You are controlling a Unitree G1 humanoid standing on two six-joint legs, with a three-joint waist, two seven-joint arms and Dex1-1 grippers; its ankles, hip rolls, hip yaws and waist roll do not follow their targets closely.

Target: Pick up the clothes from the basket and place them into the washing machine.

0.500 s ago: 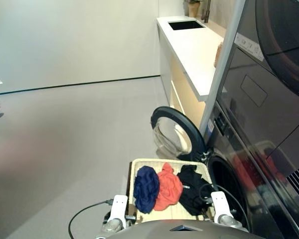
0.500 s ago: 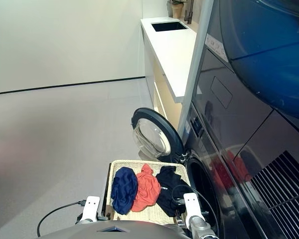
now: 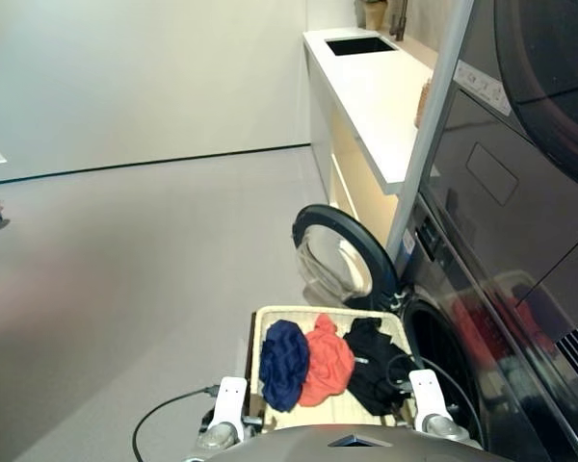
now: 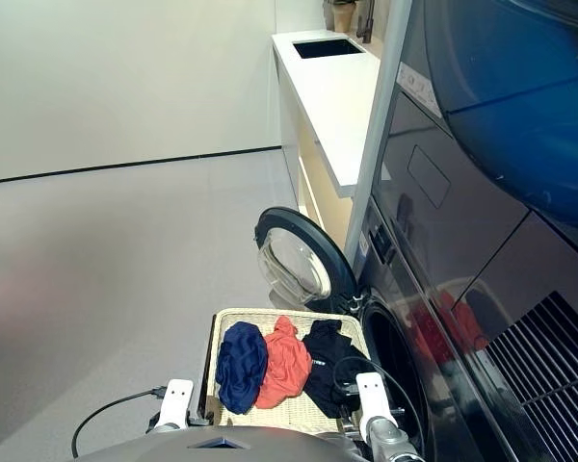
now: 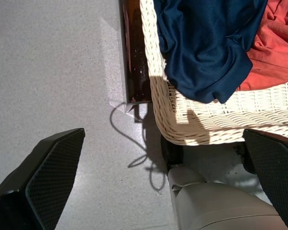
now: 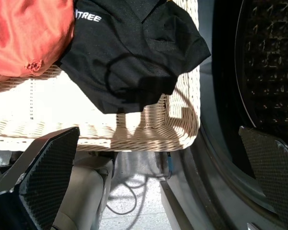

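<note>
We find all three clothes lying in the basket (image 4: 284,417): navy (image 5: 209,45), orange-red (image 6: 26,36) and black (image 6: 134,52), side by side, each crumpled in a loose heap. The basket sits raised off the floor, close against the washer (image 4: 414,289), whose door (image 4: 294,260) stands swung open.

Left pincer (image 5: 168,184) is spread wide and empty; the navy piece lies just ahead of it, draped toward the basket's near corner. Right pincer (image 6: 156,179) is likewise spread wide and empty; the black piece lies just ahead, its lower fold hanging toward the near rim, with the open drum to the outer side.

We judge the garments light, limp and non-fragile; they will sag and trail when lifted, and could snag on the wicker. We suggest pinching a raised fold at mid-heap, not a thin edge, so the cloth bunches between the fingers rather than slipping out.
</note>
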